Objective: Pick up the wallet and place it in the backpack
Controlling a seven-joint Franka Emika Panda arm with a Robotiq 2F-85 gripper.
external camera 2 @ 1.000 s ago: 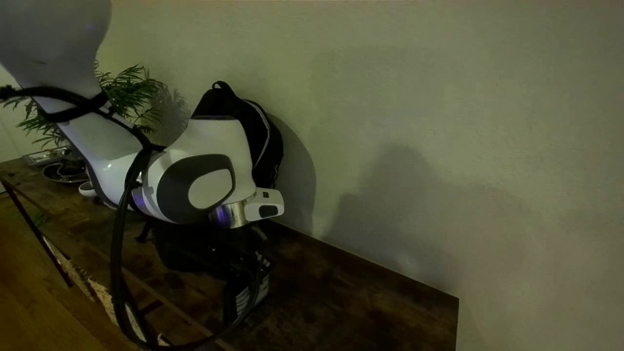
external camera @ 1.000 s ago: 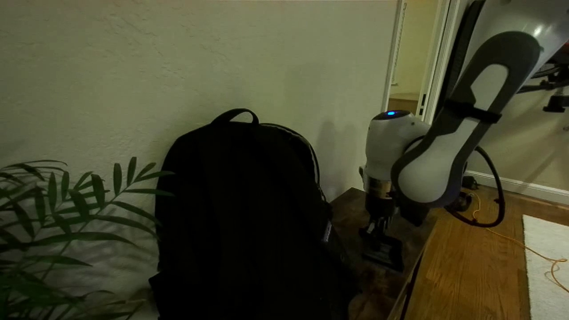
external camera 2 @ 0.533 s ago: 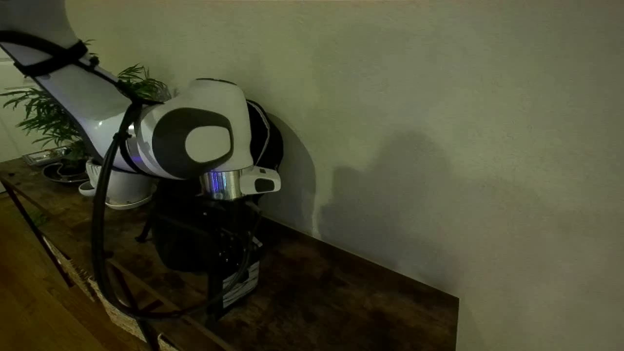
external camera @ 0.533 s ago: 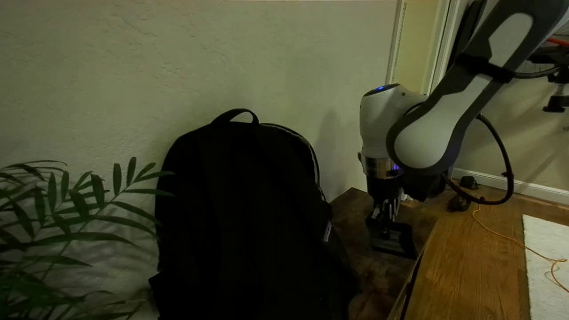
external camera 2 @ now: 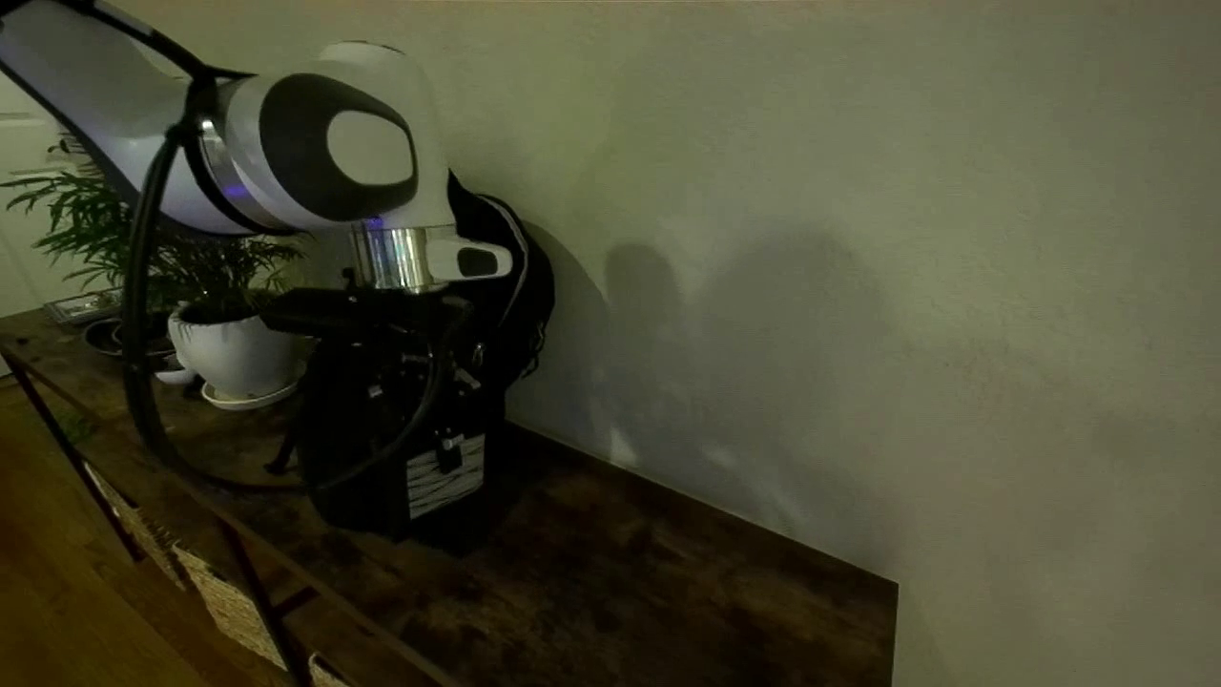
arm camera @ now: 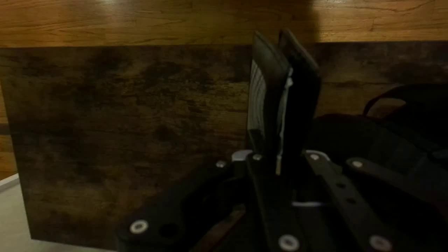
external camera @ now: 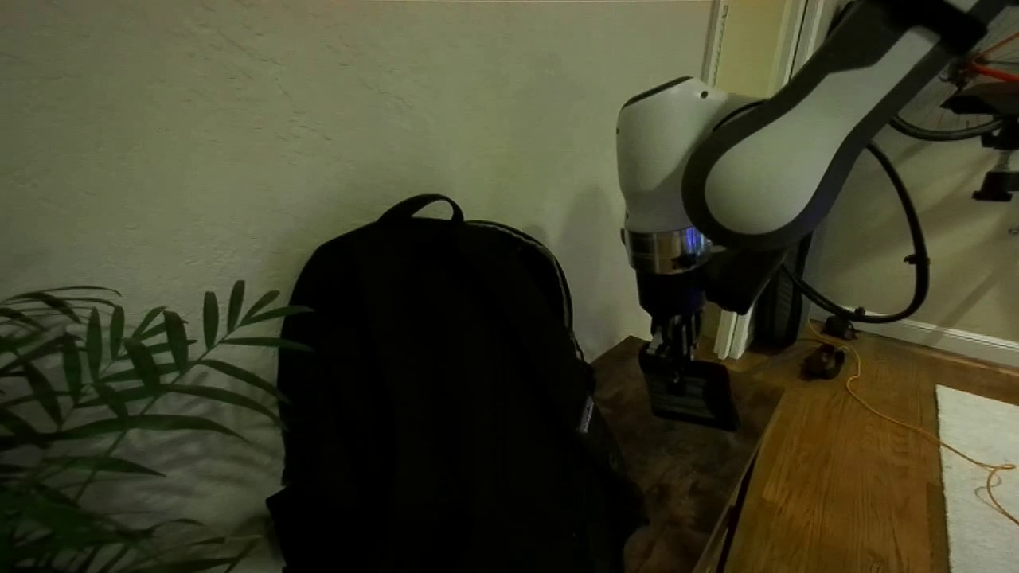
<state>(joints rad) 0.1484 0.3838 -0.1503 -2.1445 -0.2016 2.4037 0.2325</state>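
Black fingers [arm camera: 266, 189] come first, right up close in the wrist view. They belong to the gripper [arm camera: 281, 148], and it pinches the wallet [external camera 2: 445, 489] between them. The jaws stand only a little way apart, just as wide as the folded wallet they have hold of. The wallet is black with a grey, stripy face. It sticks out past the fingers, and its two flaps spread a bit at the far end, like a little book. It hangs in the air over the brown wooden tabletop [external camera 2: 668, 572], outside the backpack.

The black backpack [external camera: 446, 382] stands upright near the wallet, with a gap between them. It is big and round at the top, with a small loop handle [external camera: 402, 208]. Behind it is a bumpy, pale wall [external camera: 382, 103].

Farther along the tabletop, a white pot [external camera 2: 243, 358] sits on a saucer [external camera 2: 253, 401] and holds a green palm [external camera: 143, 424]. Woven baskets [external camera 2: 229, 606] are under the tabletop. Past its edge is a wooden floor [external camera: 828, 469], where an orange cord [external camera: 876, 411] runs onto a white rug [external camera: 967, 509].
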